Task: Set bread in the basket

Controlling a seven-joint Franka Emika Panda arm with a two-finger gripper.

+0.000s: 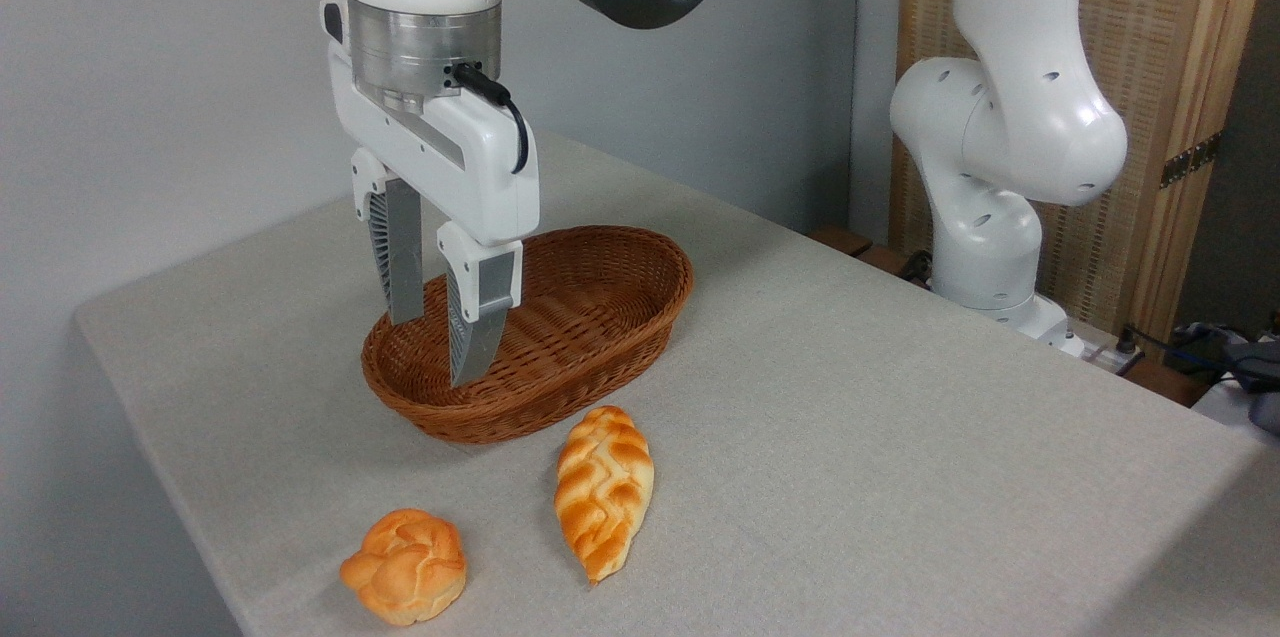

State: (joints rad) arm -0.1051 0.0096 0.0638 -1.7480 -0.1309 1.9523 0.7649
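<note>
The bench (pixel 850 437) carried everything. The basket (pixel 600 357) sat empty near its middle. Above the basket's left end hung the claw (pixel 440 347), fingers spread, gripping nothing. The braided loaf (pixel 604 489) lay just before the basket; the bread (pixel 406 566) sat nearer the front edge, left of the loaf.

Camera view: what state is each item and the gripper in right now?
Gripper: open, empty, hanging over the basket.
Basket: upright, nothing in it.
Round knotted bun: on the table, in front of the basket, untouched.
Braided loaf: flat on the table, right of the bun.
</note>
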